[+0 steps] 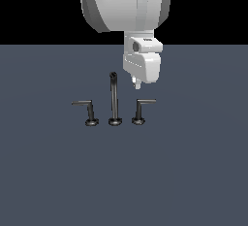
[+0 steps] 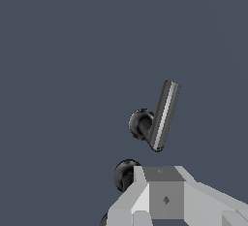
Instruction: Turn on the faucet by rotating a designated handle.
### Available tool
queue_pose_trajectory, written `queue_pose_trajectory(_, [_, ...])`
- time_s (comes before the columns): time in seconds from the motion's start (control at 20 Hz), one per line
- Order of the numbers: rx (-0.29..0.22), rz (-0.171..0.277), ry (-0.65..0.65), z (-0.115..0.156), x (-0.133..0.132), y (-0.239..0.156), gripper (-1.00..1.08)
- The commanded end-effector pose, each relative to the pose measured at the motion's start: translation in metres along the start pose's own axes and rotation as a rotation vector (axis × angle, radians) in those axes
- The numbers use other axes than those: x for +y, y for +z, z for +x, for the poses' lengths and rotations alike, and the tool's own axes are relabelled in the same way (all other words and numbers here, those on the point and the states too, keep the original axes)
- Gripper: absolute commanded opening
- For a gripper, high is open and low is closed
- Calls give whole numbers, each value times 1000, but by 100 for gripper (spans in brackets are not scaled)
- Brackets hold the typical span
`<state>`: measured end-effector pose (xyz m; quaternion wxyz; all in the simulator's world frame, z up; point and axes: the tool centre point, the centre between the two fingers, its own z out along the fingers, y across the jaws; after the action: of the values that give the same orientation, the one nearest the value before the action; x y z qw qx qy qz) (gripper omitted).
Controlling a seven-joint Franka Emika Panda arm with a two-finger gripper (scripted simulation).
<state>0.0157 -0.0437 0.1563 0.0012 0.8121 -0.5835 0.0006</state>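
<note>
so far nothing is turned: the gripper (image 1: 137,81) hangs above the designated handle (image 1: 142,108), just beside the spout (image 1: 114,99), finger spread impossible to tell, contact and rotation remain

The exterior view faces the faucet (image 1: 115,99) head-on from afar; the wrist view looks straight down, near, sharing the handle (image 1: 142,109) (image 2: 157,121).

No words or numbers can be read anywhere (the white gripper (image 1: 137,82) has a small dark mark on its body, too blurry to read).
</note>
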Motion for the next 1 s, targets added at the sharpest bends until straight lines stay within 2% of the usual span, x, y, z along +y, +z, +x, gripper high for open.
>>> queue_pose_trajectory(0.0, [1, 0, 59, 13, -6, 15, -100])
queue_pose_trajectory(0.5, [-1, 0, 211, 49, -19, 54, -100])
queue_pose_trajectory(0.95, [-2, 1, 233, 55, -21, 59, -100])
